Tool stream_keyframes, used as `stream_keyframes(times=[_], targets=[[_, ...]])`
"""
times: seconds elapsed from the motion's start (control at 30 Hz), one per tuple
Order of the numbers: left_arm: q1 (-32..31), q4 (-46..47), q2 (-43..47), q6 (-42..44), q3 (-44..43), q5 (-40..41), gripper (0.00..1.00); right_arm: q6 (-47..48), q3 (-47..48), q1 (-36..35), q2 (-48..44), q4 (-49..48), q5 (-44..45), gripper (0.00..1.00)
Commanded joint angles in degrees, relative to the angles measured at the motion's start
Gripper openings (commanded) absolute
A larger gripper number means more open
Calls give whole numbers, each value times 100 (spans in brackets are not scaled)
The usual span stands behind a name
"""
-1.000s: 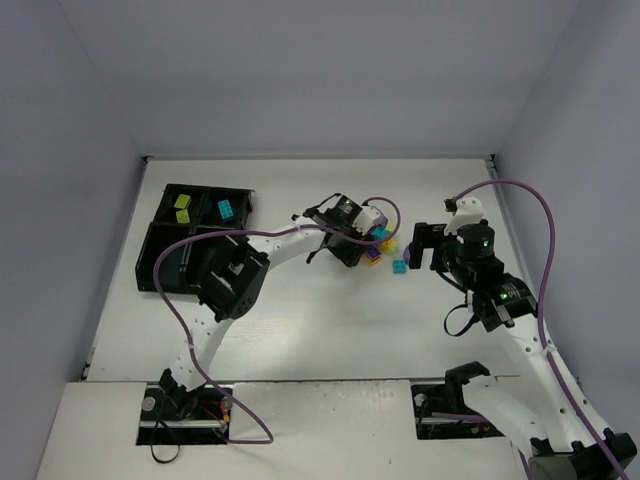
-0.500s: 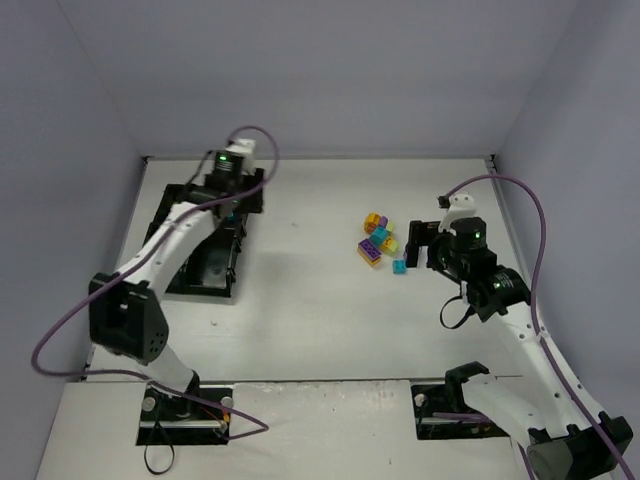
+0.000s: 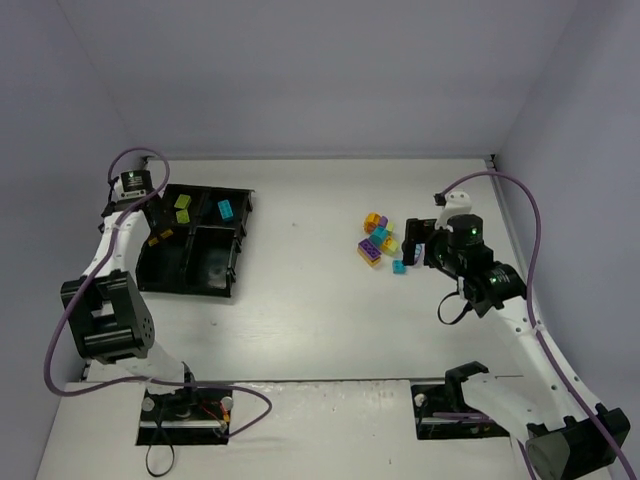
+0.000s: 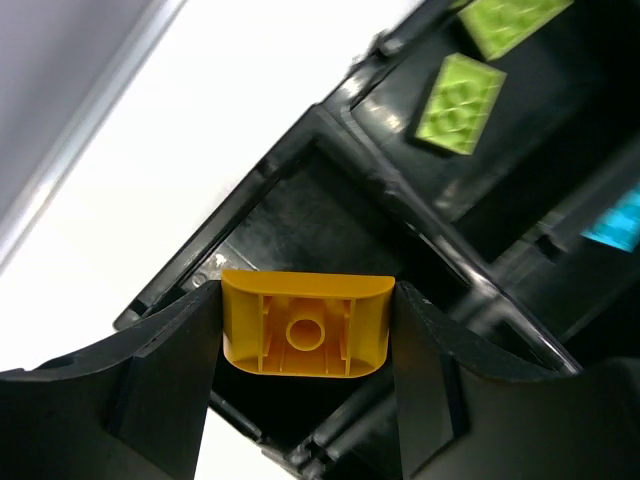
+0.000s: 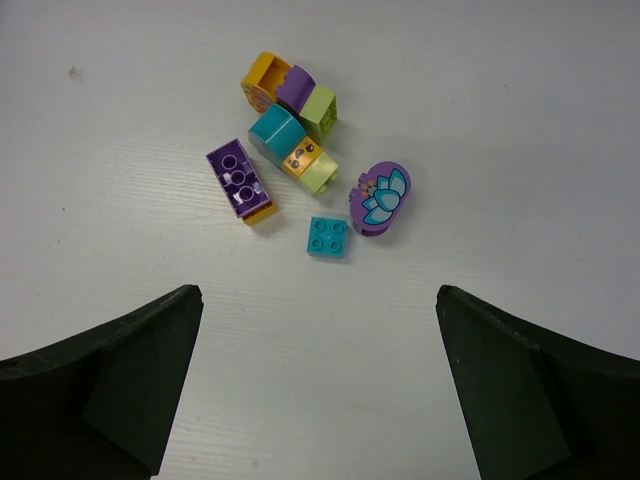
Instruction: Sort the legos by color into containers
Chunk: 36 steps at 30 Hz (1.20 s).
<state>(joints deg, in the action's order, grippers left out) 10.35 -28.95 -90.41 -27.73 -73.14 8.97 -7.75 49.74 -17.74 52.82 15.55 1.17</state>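
left claw point(image 4: 305, 335) | orange brick point(image 4: 305, 305) gripped between fingers point(image 4: 160, 375) | over tray point(image 4: 335, 125)

You have no words, numbers or brand marks to read in any of the three views. The clearest printed sign is on the oval purple piece point(image 5: 380, 198), which carries a pale blue lotus-like flower on its upper face. The orange panel on the yellow-green brick point(image 5: 318, 176) near it shows a few tiny dark marks, too small for you to read.
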Motion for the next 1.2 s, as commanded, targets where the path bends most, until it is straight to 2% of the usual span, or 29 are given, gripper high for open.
stream_keyframes(times=[0.0,0.13,0.27,0.4,0.7,0.87,1.0,1.17], targets=[[116,-67,-187,-540,-104,70,36,-43,124,-46,-105,-369,23,100],[134,-93,-407,-690,-86,-71,41,-34,54,-37,-271,-360,111,100],[125,-137,-521,-761,-51,-106,57,-34,10,-37,-298,-360,138,100],[134,-155,-460,-787,-59,-185,66,-43,1,-37,-263,-351,147,100],[-524,-471,-56,-489,-402,-317,70,-34,80,-37,-70,-360,138,100],[-1578,-94,191,318,-674,-754,71,-16,71,-37,-96,-360,182,100],[-2587,-172,-73,759,-1280,-730,71,-25,89,-37,-114,-360,156,100],[-3319,-164,-521,1270,-1843,-897,71,-43,98,-37,-228,-342,173,100]])
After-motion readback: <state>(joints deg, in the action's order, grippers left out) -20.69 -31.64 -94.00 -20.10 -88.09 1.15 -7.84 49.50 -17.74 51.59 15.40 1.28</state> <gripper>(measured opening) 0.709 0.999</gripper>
